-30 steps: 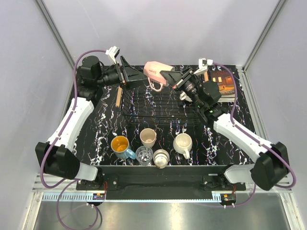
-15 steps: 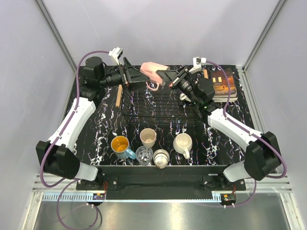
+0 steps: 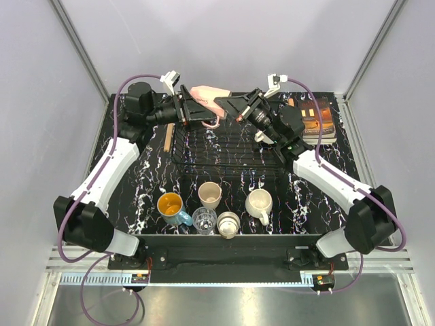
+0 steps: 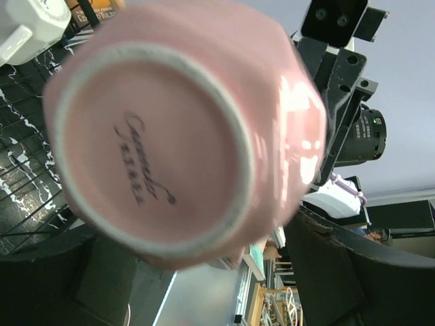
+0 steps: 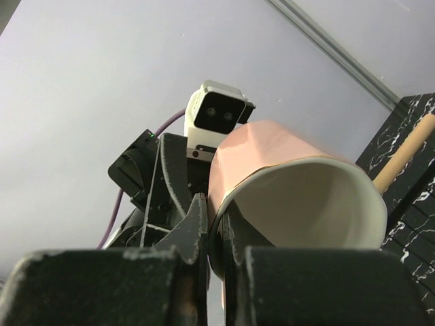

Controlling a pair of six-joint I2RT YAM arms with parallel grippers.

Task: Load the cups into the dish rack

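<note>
Top external: right jaws pinch pink mug (image 3: 206,95) before left jaws, above rack (image 3: 231,146).

Black worktop (image 3: 136,183) veined with white marbling; plain pale lilac-grey walls (image 3: 231,41) on 3 sides; 2 slanting aluminium posts (image 3: 77,46) at the far corners; even, soft light; a metal rail (image 3: 224,278) along the near edge.

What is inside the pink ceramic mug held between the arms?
The pink ceramic mug shows a bare cream interior, no contents visible; the right gripper pinches its rim and covers the lower inside.
</note>
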